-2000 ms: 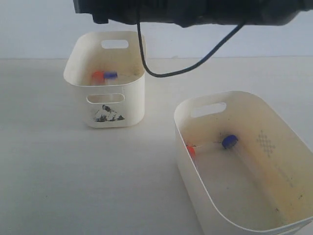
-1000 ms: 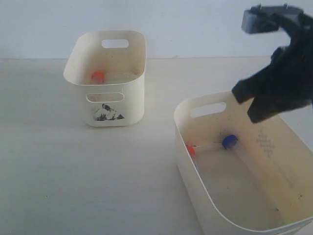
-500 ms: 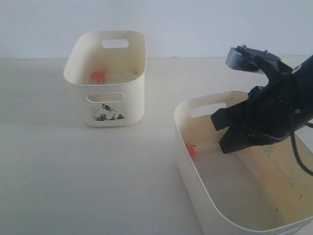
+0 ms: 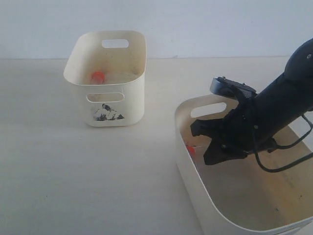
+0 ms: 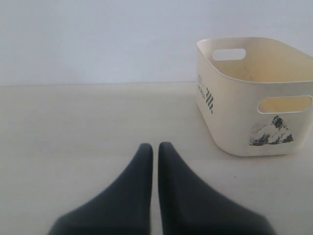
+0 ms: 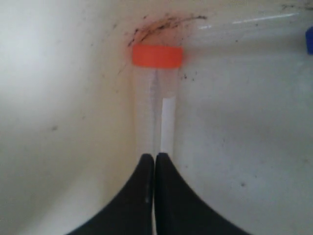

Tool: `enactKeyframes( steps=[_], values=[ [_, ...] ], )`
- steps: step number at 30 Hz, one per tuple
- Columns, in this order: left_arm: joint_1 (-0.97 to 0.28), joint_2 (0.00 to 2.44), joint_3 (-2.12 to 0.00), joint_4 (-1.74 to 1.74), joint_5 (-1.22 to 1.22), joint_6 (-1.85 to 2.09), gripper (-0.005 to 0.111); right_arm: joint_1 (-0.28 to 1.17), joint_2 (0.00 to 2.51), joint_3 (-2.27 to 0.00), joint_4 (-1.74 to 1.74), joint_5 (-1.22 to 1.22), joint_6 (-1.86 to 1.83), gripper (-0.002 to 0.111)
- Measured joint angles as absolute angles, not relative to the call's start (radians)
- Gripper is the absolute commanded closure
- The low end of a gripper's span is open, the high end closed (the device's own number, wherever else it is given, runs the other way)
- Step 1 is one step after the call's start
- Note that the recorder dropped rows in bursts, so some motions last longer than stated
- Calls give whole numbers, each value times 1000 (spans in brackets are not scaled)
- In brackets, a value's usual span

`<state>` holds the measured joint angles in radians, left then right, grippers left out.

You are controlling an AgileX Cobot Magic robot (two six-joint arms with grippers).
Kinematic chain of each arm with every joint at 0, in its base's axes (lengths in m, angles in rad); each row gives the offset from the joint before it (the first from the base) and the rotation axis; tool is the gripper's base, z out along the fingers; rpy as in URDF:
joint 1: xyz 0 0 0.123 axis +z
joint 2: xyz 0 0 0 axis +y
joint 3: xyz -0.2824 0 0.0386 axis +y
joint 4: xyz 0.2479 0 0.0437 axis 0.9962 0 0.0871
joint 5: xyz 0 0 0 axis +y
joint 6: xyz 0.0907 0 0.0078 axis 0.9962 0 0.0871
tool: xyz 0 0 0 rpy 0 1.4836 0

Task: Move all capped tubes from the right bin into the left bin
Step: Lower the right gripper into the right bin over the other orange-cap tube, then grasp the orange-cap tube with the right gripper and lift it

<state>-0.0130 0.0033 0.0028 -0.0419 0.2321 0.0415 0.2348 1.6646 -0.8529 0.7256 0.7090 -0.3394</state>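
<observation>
The right bin (image 4: pixel 195 191) holds a clear tube with an orange-red cap (image 6: pixel 156 56) lying against its wall; that cap (image 4: pixel 190 151) also shows in the exterior view. My right gripper (image 6: pixel 155 155) is down inside this bin (image 6: pixel 54 98), shut and empty, its tips just short of the tube's bottom end. A blue cap (image 6: pixel 310 40) peeks in at the edge of the right wrist view; the arm hides it in the exterior view. The left bin (image 4: pixel 117 105) shows one orange-red cap (image 4: pixel 98 77) inside. My left gripper (image 5: pixel 154 145) is shut over bare table near the left bin (image 5: pixel 254 98).
The right arm (image 4: pixel 279 105) and its black cable (image 4: pixel 288 164) stretch over the right bin's far side. Pale tabletop (image 4: pixel 73 171) lies between the two bins. A plain wall stands behind the table.
The right arm has come down from above the right bin's far side into it, moving left toward the orange-capped tube. It now covers the blue cap. The bins have not moved.
</observation>
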Motion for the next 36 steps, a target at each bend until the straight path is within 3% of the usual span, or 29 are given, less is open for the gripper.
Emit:
enactKeyframes(
  steps=[3, 5, 6, 7, 8, 29, 36],
  values=[
    [-13, 3, 3, -42, 232, 41, 102, 235, 1683, -853, 748, 670, -339, 88],
    [-13, 3, 3, -42, 232, 41, 102, 235, 1686, -853, 750, 664, -339, 65],
    [-13, 3, 3, -42, 232, 41, 102, 235, 1686, -853, 751, 662, -339, 42],
    [-13, 3, 3, -42, 232, 41, 102, 235, 1686, -853, 751, 654, -339, 33],
    [-13, 3, 3, -42, 232, 41, 102, 235, 1686, -853, 752, 648, -339, 30],
    [-13, 3, 3, -42, 232, 41, 102, 235, 1686, -853, 769, 562, -387, 30],
    [-13, 3, 3, -42, 232, 41, 102, 315, 1754, -853, 774, 480, -392, 30]
  ],
)
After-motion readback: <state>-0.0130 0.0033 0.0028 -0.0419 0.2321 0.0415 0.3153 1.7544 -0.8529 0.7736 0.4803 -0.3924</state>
